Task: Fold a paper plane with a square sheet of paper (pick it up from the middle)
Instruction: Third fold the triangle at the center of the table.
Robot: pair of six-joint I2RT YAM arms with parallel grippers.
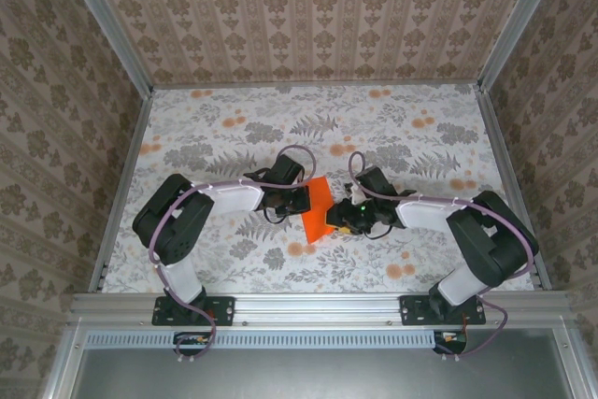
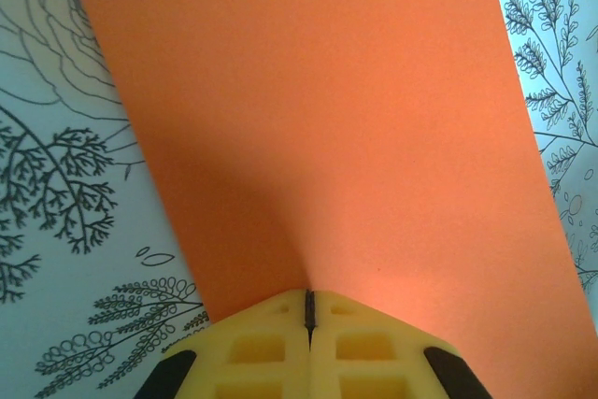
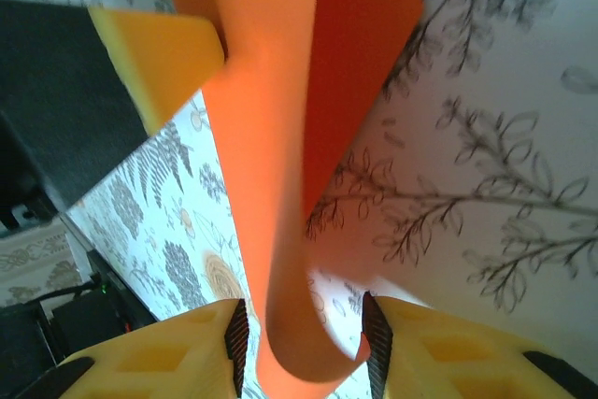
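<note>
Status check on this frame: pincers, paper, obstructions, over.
Left pincer shut on the orange sheet. Right pincer open around its curled fold. No plane shape yet. Nothing in the way.

**Nothing to read here**

Scanning all three views now: no text, label, brand, number or sign is legible anywhere. The square sheet of paper (image 2: 318,119) shows plain orange, no lettering on the face in view. The worktop (image 1: 234,119) carries a printed pattern of leaves and flowers, and none of it forms letters or figures.
</note>
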